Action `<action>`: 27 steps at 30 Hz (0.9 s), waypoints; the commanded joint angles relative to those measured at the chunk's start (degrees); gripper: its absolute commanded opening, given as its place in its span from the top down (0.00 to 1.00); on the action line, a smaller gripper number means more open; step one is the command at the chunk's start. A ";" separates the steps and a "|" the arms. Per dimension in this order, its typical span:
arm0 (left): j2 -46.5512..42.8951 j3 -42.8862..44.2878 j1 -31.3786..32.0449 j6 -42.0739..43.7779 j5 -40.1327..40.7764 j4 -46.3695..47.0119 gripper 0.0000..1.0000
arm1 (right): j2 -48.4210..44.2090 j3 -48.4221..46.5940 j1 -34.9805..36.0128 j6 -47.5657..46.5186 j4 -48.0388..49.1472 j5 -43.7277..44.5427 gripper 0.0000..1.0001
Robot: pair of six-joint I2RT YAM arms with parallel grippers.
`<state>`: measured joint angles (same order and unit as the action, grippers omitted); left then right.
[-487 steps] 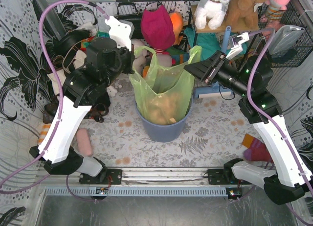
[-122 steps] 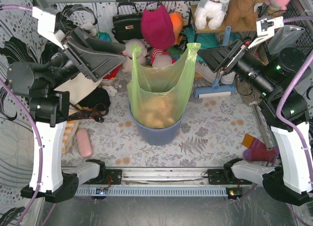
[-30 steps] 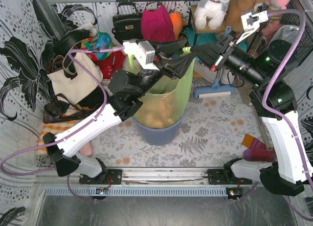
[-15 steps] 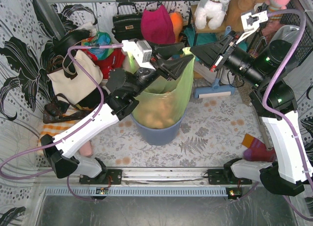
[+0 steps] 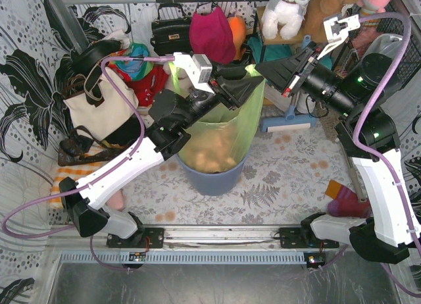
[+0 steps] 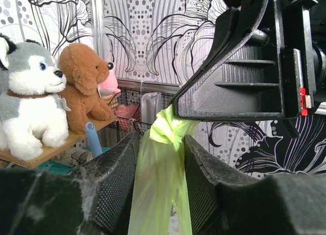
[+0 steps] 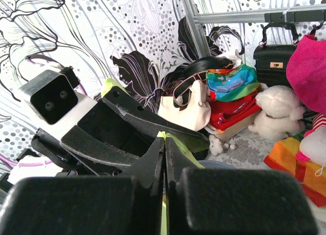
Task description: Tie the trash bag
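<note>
Opened since earlier, left end effector [image 6: 162, 138], fingers apart, is straddling one translucent light-green plastic trash bag [image 6: 160, 194]; right end effector [image 7: 164, 148] is clamping it.

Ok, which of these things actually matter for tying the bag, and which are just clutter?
In the job: trash bag, the blue bin holding it, right tool shut on a bag handle, left tool open around that same handle.
Lying about: cream tote bag, black handbag, husky plush, brown teddy.
</note>
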<state>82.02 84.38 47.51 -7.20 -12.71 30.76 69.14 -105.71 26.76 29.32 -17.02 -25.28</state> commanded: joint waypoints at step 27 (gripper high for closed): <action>-1.53 3.38 -0.31 -3.59 -1.08 -0.63 0.35 | -0.16 -0.22 0.21 2.38 5.40 -1.00 1.00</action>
<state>79.81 85.69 47.51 -10.31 -13.76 29.95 69.14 -104.66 26.76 30.06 -15.59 -25.34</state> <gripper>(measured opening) 0.639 0.002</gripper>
